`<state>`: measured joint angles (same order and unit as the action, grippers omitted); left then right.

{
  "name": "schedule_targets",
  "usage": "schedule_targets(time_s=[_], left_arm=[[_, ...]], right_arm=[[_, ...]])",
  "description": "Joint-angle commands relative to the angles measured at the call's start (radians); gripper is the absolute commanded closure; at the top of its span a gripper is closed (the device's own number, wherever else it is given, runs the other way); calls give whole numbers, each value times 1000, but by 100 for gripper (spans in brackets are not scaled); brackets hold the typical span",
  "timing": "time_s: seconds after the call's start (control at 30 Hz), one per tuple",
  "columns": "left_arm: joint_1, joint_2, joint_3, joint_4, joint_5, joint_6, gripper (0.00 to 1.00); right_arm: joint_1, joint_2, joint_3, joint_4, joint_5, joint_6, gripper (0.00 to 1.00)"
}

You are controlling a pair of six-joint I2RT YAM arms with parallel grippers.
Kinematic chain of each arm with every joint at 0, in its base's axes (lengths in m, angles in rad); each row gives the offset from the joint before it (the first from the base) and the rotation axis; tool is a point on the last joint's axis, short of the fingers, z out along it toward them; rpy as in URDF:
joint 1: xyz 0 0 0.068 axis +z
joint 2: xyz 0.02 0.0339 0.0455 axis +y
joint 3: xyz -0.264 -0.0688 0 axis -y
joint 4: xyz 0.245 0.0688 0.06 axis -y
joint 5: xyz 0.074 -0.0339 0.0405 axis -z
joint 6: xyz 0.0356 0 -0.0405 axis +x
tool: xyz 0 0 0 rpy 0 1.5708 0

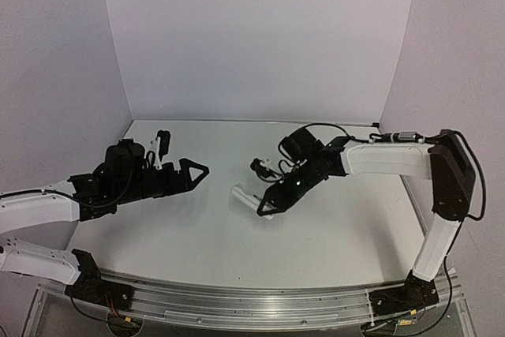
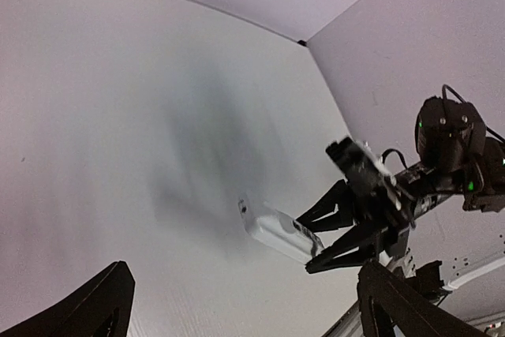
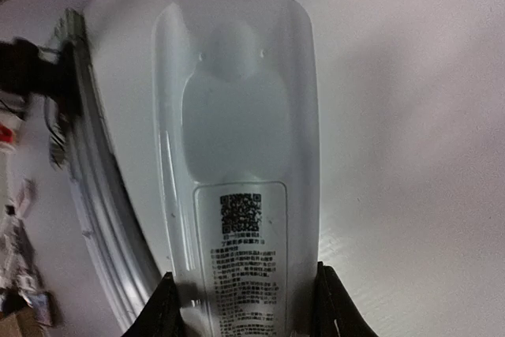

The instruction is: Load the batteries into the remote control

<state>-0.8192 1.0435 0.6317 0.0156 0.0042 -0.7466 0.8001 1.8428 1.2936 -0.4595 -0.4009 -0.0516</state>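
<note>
Grasp of the remote control point(image 3: 237, 140) is in hand: my right gripper point(image 1: 266, 209) pinches its sides mid-table, back up. Beyond, my left gripper point(image 1: 202, 170) hangs wide open. Next I must find the batteries, which I can't see.

The remote control point(image 1: 243, 197) above table point(image 1: 197, 250) — one end inside right gripper point(image 1: 268, 204), left gripper point(image 1: 202, 170) well leftward.

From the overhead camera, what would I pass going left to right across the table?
Left hand, jaws open → white remote control → right hand, around the remote's right end → right arm's white forearm.
</note>
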Motion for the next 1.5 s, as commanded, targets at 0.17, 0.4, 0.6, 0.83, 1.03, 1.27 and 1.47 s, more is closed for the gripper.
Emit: schedule_targets(time_s=[0.17, 0.4, 0.6, 0.83, 1.03, 1.27, 1.47], left_arm=[[2, 87, 118, 445, 231, 122, 0], [2, 201, 189, 648, 397, 90, 0], [2, 225, 211, 638, 392, 58, 4], [3, 233, 200, 660, 383, 13, 10], [5, 236, 197, 650, 370, -2, 13], [18, 260, 190, 634, 361, -28, 14], [27, 280, 181, 673, 385, -41, 18]], right_arm=[[-58, -176, 24, 587, -478, 776, 97], [-29, -181, 30, 626, -474, 784, 98], [7, -184, 22, 668, -461, 757, 99], [35, -191, 11, 712, -463, 740, 99], [44, -215, -20, 739, -450, 735, 100], [49, -265, -65, 751, -439, 699, 100], [49, -276, -67, 751, -448, 687, 100]])
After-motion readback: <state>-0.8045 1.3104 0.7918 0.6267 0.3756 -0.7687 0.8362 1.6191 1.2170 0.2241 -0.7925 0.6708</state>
